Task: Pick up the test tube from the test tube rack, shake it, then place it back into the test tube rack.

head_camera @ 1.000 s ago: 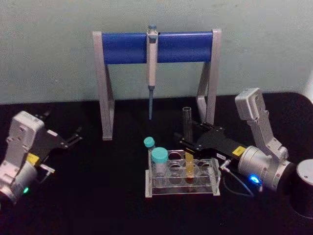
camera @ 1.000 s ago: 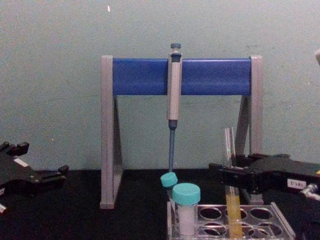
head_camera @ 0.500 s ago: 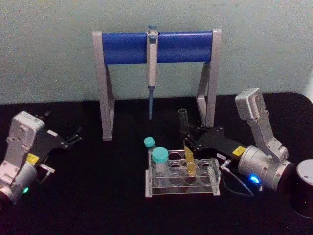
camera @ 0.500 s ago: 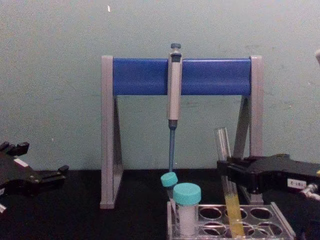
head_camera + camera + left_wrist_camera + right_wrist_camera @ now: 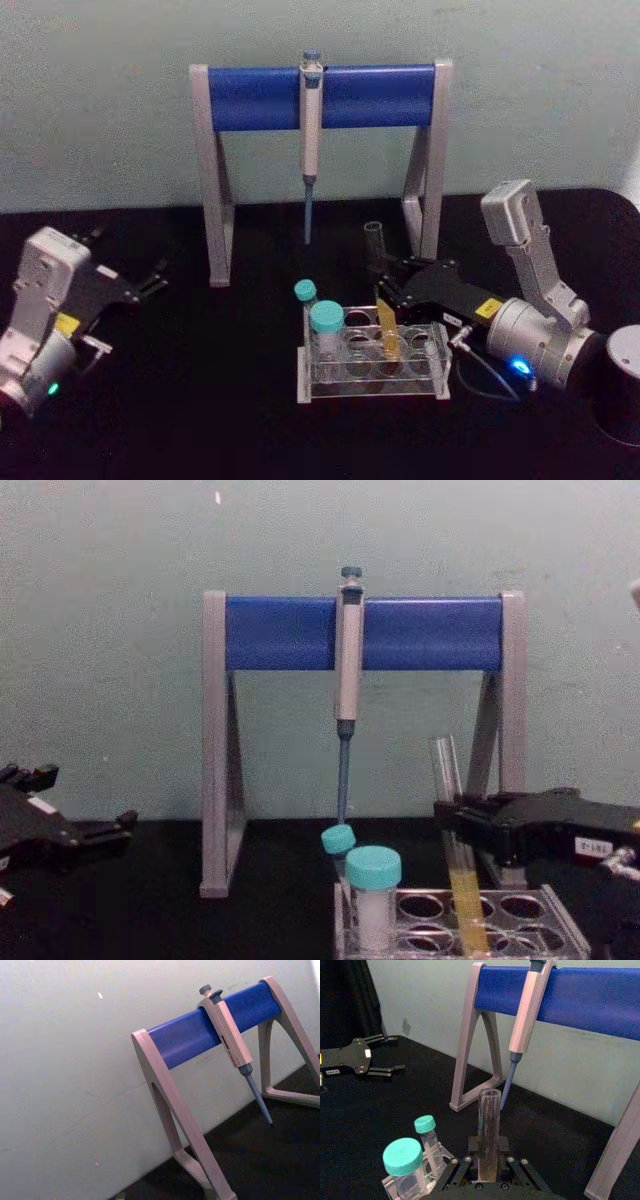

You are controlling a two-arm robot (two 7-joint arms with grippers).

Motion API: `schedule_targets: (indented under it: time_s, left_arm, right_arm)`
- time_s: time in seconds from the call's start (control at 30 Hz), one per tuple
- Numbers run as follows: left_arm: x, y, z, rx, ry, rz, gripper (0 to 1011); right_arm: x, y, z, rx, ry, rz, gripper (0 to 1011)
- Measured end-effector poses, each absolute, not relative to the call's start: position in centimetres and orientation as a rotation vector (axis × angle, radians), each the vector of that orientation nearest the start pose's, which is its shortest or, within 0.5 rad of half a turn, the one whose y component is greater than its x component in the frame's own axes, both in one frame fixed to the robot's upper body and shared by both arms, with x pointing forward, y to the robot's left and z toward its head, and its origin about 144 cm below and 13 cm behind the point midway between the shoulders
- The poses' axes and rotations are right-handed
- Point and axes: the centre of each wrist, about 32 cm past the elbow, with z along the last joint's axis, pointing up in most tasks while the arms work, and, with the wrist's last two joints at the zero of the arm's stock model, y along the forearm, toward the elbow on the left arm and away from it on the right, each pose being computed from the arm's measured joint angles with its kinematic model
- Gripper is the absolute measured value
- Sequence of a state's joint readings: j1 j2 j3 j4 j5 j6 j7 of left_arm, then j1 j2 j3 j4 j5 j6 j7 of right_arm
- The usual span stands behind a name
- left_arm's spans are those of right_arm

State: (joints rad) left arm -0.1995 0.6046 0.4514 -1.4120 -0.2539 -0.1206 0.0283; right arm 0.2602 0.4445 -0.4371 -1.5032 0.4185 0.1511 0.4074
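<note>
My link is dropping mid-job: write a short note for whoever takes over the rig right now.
Right gripper: shut on the test tube at mid-height.
Left gripper: open, parked at the left of the table.
Tube leans, its lower end in the test tube rack.
Done: grasp.
Left: shaking cannot be confirmed; if not done, lift, shake, reseat upright, release.

A laboratory bench is indicated. Behind the right gripper [image 5: 384,286], a pipette [image 5: 311,130] is hung on a grey-and-blue stand [image 5: 260,97]. In its grasp a glass test tube [image 5: 377,248] of yellow liquid is held, and just beneath it a clear test tube rack [image 5: 370,392] with teal-capped vials [image 5: 326,320] is set on a black table [image 5: 200,400].
</note>
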Motion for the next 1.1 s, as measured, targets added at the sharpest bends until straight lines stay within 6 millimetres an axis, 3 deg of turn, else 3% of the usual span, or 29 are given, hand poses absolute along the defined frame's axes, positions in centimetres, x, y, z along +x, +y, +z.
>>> schedule_targets:
  time_s: [0.8, 1.1]
  left_arm:
    - [48.9, 31.0, 114.0, 0.304, -0.285, 1.248, 1010]
    - [48.9, 31.0, 114.0, 0.304, -0.285, 1.248, 1010]
  right_arm:
    - [48.7, -25.6, 117.7, 0.037, -0.041, -0.804, 223]
    - [48.4, -25.8, 118.9, 0.134, -0.1, -0.795, 224]
